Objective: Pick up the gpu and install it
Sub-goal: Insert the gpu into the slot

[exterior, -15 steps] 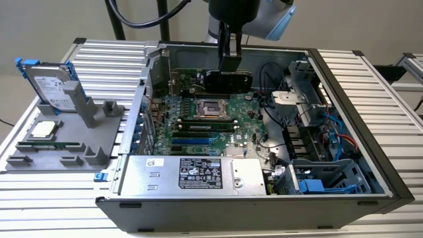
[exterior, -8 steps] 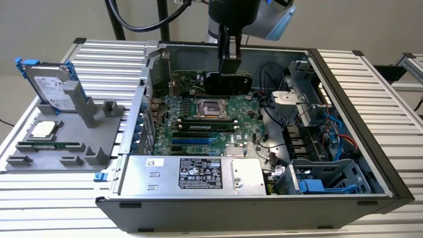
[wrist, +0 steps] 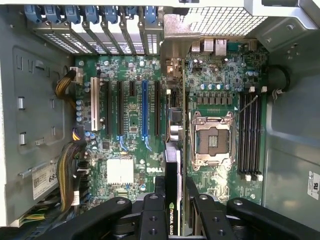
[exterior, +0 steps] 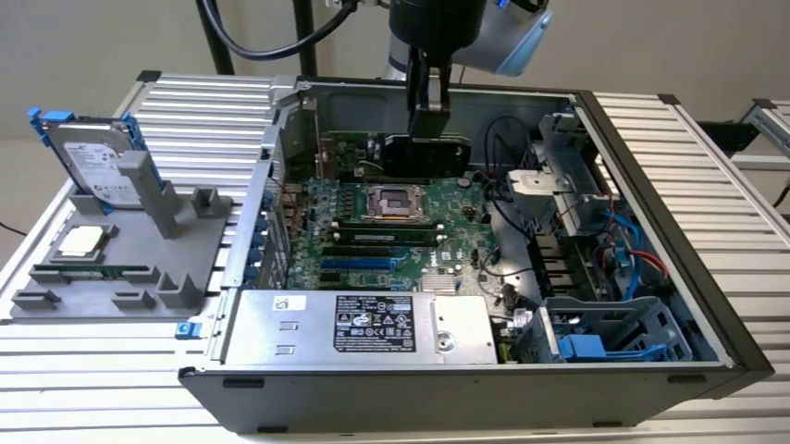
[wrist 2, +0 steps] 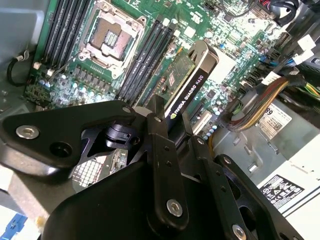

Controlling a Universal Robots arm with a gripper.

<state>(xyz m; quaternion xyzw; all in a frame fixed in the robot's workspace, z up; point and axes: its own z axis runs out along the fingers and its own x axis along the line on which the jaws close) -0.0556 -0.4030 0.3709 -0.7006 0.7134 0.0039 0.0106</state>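
**Card held edge-on above the motherboard**

The gripper [exterior: 426, 139] hangs inside the open computer case [exterior: 691, 305], its fingers [wrist 2: 162, 150] closed on the gpu [wrist 2: 192, 82], which stands on edge above the motherboard [exterior: 370, 250].

In the second wrist view the card shows a green circuit face and a black cooler with a pale lettered strip along its edge.

In the first wrist view the gpu [wrist: 172, 165] appears as a thin black line running toward its silver bracket [wrist: 175, 37] at the case's rear wall, between the expansion slots [wrist: 144, 110] and the processor socket [wrist: 212, 140].

The exterior view adds a grey fixture [exterior: 124, 268] beside the case, holding a hard drive [exterior: 92, 162].
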